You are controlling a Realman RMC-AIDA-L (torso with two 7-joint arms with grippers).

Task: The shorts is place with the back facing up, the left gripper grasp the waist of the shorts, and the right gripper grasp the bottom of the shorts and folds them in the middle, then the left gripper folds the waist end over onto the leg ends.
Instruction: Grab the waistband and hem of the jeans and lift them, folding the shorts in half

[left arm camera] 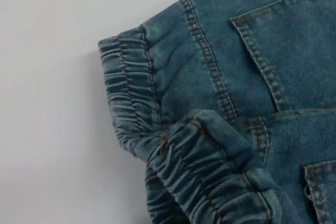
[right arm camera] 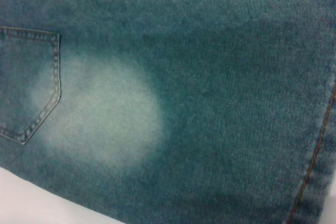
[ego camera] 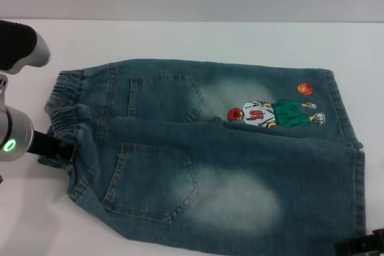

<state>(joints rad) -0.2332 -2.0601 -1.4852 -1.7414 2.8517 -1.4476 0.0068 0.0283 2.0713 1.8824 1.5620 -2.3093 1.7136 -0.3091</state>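
1. You are seeing the left gripper (ego camera: 55, 145) only partly: its fingertips are disappearing among the waist (ego camera: 66, 118) pleats.
2. You are seeing the right gripper (ego camera: 360, 245) cropped by the head view's lower edge; its finger state is staying undeterminable.
3. The shorts (ego camera: 216, 160) are running past that same edge.
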